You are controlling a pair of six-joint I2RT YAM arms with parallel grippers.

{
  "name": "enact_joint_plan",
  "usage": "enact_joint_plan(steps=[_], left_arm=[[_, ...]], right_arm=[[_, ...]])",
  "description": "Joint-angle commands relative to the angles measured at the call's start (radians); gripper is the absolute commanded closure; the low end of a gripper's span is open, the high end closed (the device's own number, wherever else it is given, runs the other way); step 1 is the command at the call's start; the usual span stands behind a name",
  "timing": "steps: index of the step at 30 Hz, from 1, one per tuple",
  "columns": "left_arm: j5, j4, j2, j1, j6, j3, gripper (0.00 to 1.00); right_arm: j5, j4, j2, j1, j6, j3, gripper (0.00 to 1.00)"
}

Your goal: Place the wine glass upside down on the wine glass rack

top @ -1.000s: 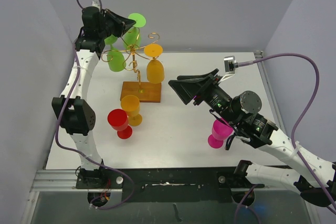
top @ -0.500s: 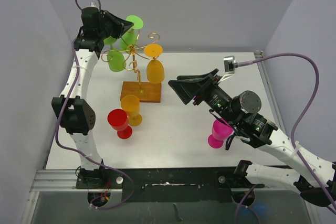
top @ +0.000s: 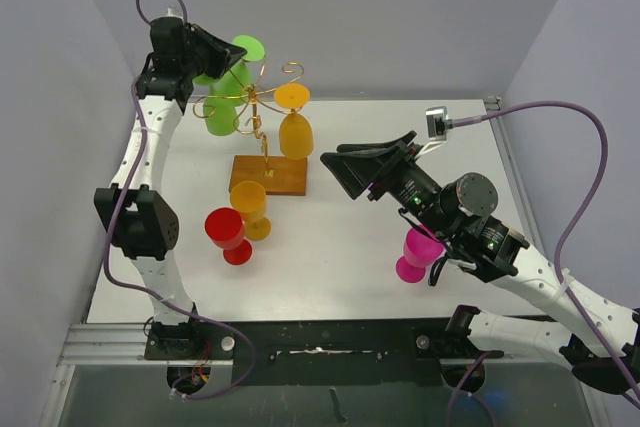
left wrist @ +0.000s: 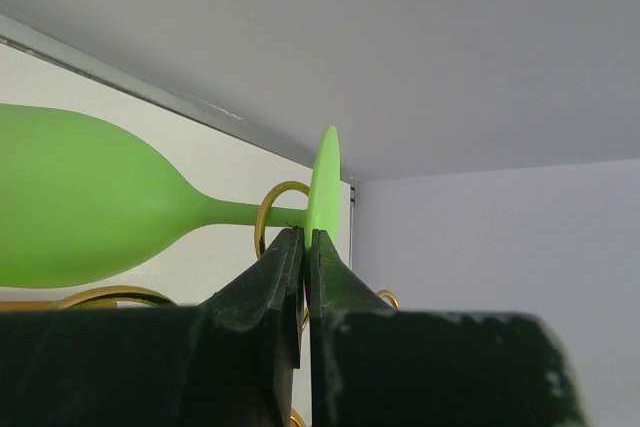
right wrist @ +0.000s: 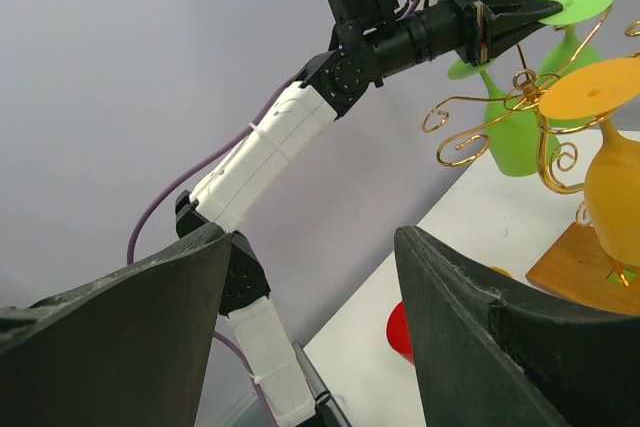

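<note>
I had the left pincer [left wrist: 304, 239] clamped tight on the foot rim of the green wine glass [left wrist: 90, 202], foot up at the far-left arms of the rack [top: 268, 175]. The right pincer [top: 340, 175] hung wide apart and empty over the tabletop [top: 330, 257], right of the rack.

two glasses [top: 249, 203] before rack [top: 281, 176]

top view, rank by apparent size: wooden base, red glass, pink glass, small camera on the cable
1. wooden base
2. red glass and pink glass: about alike, pink partly hidden by the right arm
3. small camera
</note>
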State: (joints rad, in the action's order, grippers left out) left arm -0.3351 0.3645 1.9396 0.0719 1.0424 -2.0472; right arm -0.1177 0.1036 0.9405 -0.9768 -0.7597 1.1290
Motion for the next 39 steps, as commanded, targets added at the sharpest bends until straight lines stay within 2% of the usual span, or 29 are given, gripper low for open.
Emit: enact_joint_plan(steps=[1, 10, 19, 32, 36, 39], left_arm=[[0.026, -0.016, -0.088, -0.004, -0.041, 0.004, 0.99], [0.026, 0.057, -0.083, -0.006, -0.065, -0.019, 0.84], [0.07, 0.086, -0.13, -0.006, -0.09, -0.001, 0.64], [0.03, 0.024, -0.303, -0.006, -0.086, 0.161, 0.63], [-0.006, -0.032, -0.403, -0.006, -0.113, 0.258, 0.63], [-0.071, -0.098, -0.534, -0.005, -0.175, 0.402, 0.63]], right_arm=[[-0.008, 0.044, -0.006, -0.009, 0.007, 0.019, 0.33], [-0.01, 0.049, -0.006, -0.008, 0.004, 0.012, 0.33], [-0.014, 0.049, -0.009, -0.01, 0.002, 0.012, 0.33], [-0.052, 0.002, -0.014, -0.009, 0.004, 0.014, 0.33], [-0.126, -0.146, -0.015, -0.009, 0.037, 0.025, 0.32], [-0.242, -0.343, -0.012, -0.01, 0.074, 0.059, 0.33]])
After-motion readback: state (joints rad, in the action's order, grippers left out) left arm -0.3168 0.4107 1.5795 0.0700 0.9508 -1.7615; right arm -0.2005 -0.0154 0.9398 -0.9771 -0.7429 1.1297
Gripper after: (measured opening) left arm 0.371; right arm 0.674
